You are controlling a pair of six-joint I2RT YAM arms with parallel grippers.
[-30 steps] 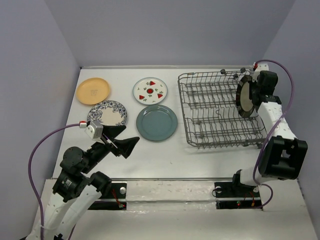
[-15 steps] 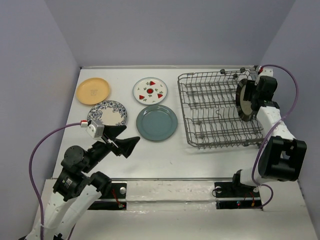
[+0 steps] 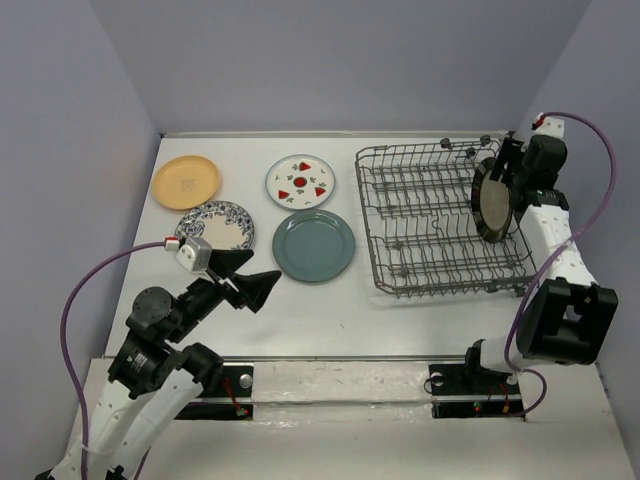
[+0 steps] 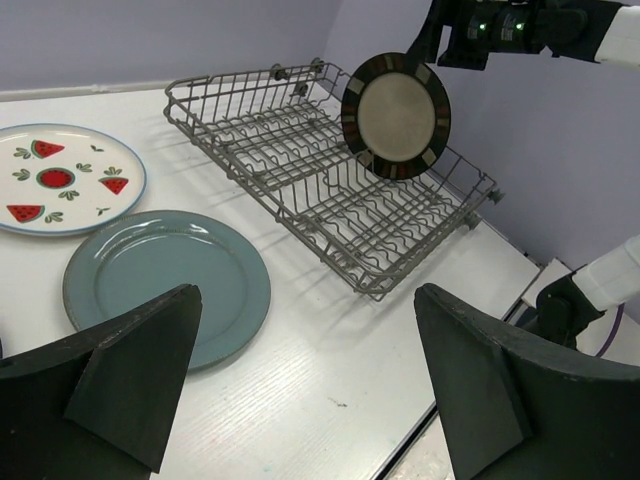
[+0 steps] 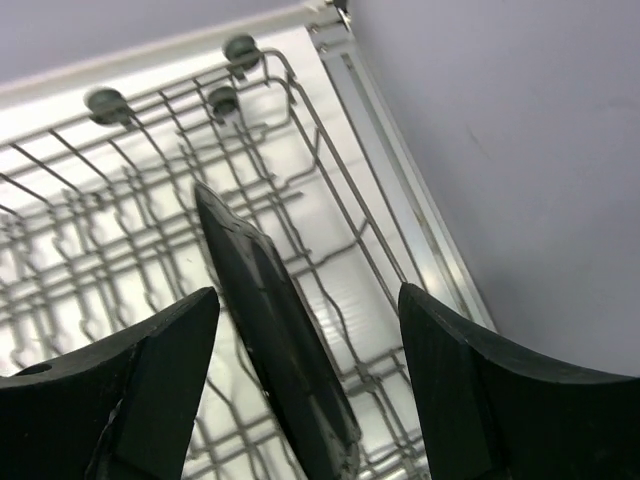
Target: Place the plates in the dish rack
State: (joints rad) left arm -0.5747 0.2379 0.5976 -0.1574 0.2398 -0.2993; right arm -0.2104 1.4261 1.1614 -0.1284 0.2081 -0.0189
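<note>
One plate [image 5: 278, 330] edge-on, lower rim cropped

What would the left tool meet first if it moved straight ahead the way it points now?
Probably the brown-rimmed plate standing in the dish rack, or the right arm beside it; the teal plate lies below its path. Depth is unclear.

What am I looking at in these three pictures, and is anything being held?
Two robot arms are bolted at the near edge of a white table. One picture looks down from above; the other two come from wrist cameras, so the dark wedges are each arm's own fingers. Four plates lie flat: yellow, fruit-patterned, blue floral, teal. A brown-rimmed plate stands on edge in the wire rack, between the open fingers of the right gripper, just released. The left gripper is open and empty.
</note>
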